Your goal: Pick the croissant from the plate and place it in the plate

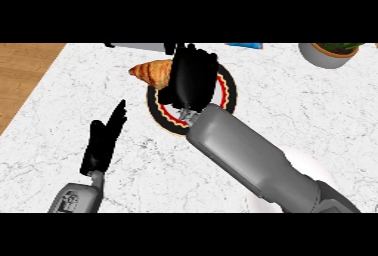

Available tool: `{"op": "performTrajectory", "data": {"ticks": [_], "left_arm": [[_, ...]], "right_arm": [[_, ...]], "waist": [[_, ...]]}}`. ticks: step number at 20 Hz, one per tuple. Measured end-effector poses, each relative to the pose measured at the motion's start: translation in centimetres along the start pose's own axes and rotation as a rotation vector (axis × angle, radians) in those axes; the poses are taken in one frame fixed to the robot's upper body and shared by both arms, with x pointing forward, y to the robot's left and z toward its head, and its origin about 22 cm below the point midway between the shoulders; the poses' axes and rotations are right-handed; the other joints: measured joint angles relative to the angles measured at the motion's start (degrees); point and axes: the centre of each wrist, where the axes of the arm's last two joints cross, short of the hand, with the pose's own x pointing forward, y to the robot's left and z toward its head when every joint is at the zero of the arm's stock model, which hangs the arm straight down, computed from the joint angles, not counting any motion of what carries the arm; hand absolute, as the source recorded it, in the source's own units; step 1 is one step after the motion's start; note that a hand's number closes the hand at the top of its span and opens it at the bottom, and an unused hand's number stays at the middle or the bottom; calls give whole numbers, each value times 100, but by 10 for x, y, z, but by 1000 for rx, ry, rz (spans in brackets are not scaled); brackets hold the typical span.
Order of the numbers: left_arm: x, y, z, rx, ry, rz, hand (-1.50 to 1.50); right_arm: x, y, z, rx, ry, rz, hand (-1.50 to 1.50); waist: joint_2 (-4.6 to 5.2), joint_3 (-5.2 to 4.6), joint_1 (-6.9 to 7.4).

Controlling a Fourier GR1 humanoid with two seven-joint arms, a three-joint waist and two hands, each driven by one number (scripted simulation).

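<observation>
White marble counter (310, 115), seen from the head view I work through. The croissant (152, 71) sits at the far left rim of the dark plate (230, 95), partly overhanging it. My right hand (193, 75) lies over that plate, its fingers reaching to the croissant's right end; I cannot tell whether they are closed on it. My left hand (103, 142) rests at near left, fingers straight and apart from everything. A white plate (314, 165) shows near right, mostly under my right forearm. A grey pot (325, 55) stands far right.
</observation>
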Motion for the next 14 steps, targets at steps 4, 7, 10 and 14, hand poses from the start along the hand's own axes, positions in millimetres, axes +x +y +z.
{"op": "performTrajectory", "data": {"ticks": [4, 7, 10, 14], "left_arm": [[-1, 1, -2, 10, 4, 0, 0], [-3, 7, 0, 18, 7, 1, 0], [-4, 8, 0, 26, 5, 2, 0], [-3, 5, -2, 31, 7, 9, 0]], "right_arm": [[5, -2, -13, -26, 46, 0, 150], [2, 4, -22, -31, 83, 8, 150], [-3, 13, -28, -26, 112, 16, 150], [-12, 25, -34, -7, 151, 22, 150]], "waist": [[10, 1, -64], [9, 3, -103], [17, 5, -144], [27, 7, -184]]}}
